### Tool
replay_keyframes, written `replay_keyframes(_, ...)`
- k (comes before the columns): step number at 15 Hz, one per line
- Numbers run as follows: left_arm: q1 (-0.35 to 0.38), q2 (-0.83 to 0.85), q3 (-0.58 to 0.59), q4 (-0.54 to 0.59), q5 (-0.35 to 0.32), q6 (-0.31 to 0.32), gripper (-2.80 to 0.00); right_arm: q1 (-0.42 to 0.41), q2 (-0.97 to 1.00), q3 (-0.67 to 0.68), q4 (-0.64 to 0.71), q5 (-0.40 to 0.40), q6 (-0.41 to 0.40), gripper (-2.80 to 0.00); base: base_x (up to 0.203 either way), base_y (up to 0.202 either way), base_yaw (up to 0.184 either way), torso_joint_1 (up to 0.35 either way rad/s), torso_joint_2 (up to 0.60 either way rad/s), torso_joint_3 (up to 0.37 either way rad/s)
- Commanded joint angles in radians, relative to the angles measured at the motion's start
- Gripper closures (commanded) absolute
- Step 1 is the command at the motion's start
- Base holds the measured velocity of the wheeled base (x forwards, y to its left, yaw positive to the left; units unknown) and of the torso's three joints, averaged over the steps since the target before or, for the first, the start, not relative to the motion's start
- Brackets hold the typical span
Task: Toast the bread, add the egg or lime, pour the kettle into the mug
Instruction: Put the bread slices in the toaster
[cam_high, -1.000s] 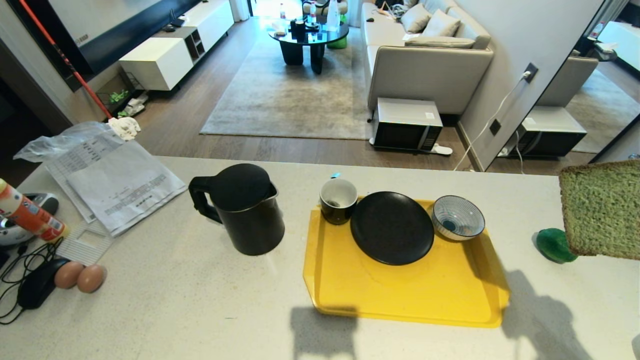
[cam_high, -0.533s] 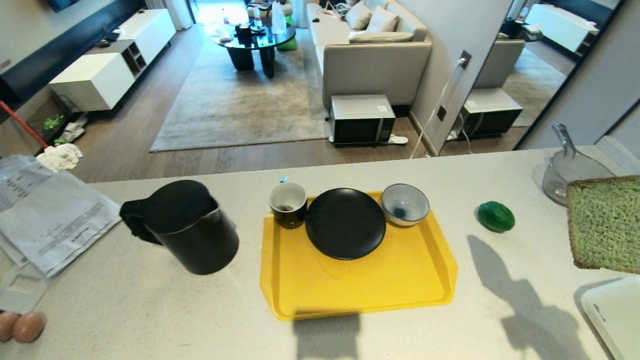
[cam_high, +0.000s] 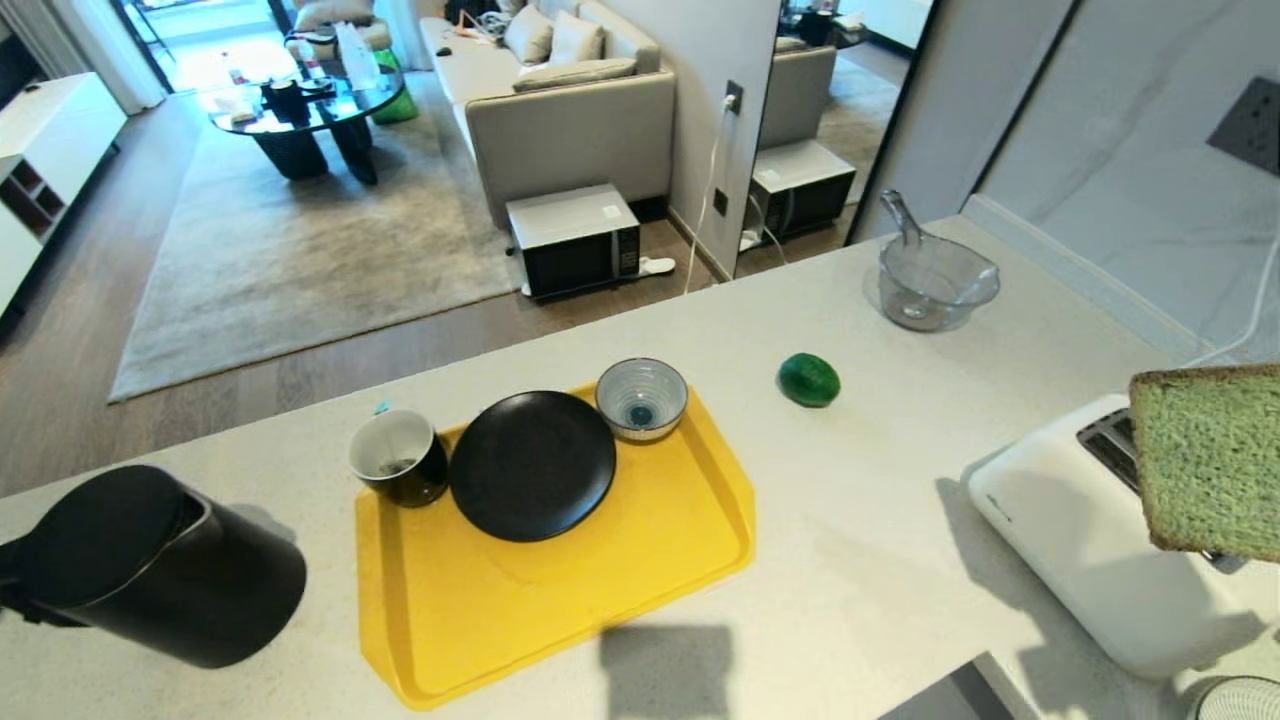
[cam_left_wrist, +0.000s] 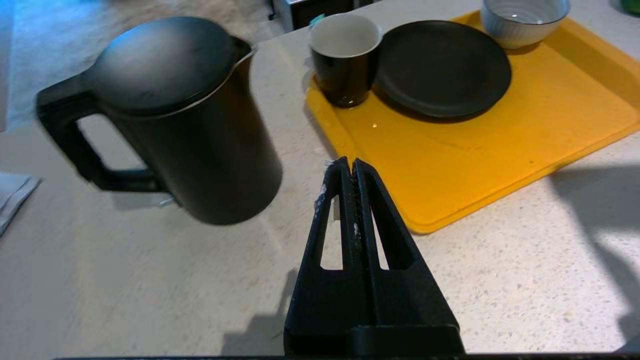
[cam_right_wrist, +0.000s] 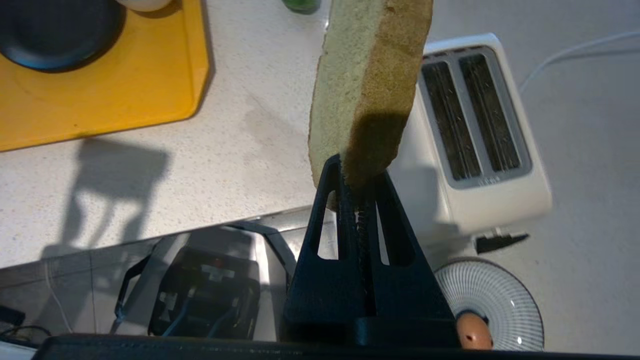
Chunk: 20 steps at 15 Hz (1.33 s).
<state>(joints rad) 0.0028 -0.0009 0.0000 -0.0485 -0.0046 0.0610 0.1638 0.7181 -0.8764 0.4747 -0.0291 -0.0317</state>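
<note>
Right gripper (cam_right_wrist: 357, 172) observed with fingers clamped on the lower edge of the bread (cam_right_wrist: 367, 80), slice held upright in the air beside the white toaster (cam_right_wrist: 480, 135), not in either slot; in the head view the bread (cam_high: 1210, 460) hangs at the right edge in front of the toaster (cam_high: 1060, 540); left gripper (cam_left_wrist: 350, 167) empty, fingers pressed together, held above the counter (cam_left_wrist: 150, 280) between the kettle (cam_left_wrist: 170, 115) and the yellow tray (cam_left_wrist: 500, 160); kettle upright on the counter, lid on; mug (cam_high: 398, 458) stands at the tray's far left corner, touching the black plate (cam_high: 532, 465); striped bowl (cam_high: 641, 398) on the tray just beyond the plate; lime (cam_high: 809, 379) lies on bare counter, apart from the tray; egg (cam_right_wrist: 471, 336) sits on a striped dish (cam_right_wrist: 492, 305) near the toaster.
</note>
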Motion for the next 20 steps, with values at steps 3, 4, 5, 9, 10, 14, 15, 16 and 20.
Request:
replay_keyframes(3,0.000,-0.002,0.017,-0.001,0.000,0.000,0.00,0.000,-0.014,0.000,0.002,0.000,-0.001,0.00,0.000,0.000,-0.030,-0.002,0.00,-0.001)
replay_keyframes(4,0.000,-0.002,0.017,-0.001,0.000,0.000,0.00,0.000,-0.023,0.003,0.002,0.000,-0.002,0.00,0.000,0.000,0.000,0.000,0.00,0.000)
replay_keyframes(5,0.000,-0.002,0.017,-0.001,0.000,0.000,0.00,0.000,-0.025,0.006,0.002,0.000,-0.002,0.00,0.000,0.000,0.000,0.000,0.00,0.000)
replay_keyframes(9,0.000,-0.002,0.017,-0.001,0.000,0.000,0.00,0.000,-0.042,0.005,0.002,-0.002,-0.004,0.00,0.000,0.000,0.000,0.000,0.00,0.000)
replay_keyframes(10,0.000,-0.002,0.017,-0.001,0.000,0.000,0.00,0.000,-0.047,0.007,0.002,-0.002,-0.004,0.00,0.000,0.000,0.000,0.000,0.00,0.000)
replay_keyframes(14,0.000,-0.002,0.017,-0.001,0.000,0.000,0.00,0.000,-0.055,0.014,0.002,-0.002,-0.004,0.00,0.002,0.006,-0.102,0.004,0.00,0.001)
replay_keyframes(15,0.000,-0.002,0.017,-0.001,0.000,0.000,0.00,0.000,-0.055,0.014,0.002,-0.002,-0.004,0.00,0.001,0.010,-0.168,0.002,0.00,0.001)
replay_keyframes(16,0.000,-0.002,0.017,-0.001,0.000,0.000,0.00,0.000,-0.055,0.014,0.002,-0.002,-0.004,0.00,0.000,0.006,-0.171,-0.006,0.00,0.002)
replay_keyframes(20,0.000,-0.002,0.017,-0.001,0.000,0.000,0.00,0.000,-0.057,0.017,0.002,0.000,-0.004,0.00,0.001,0.007,-0.148,0.002,0.00,0.002)
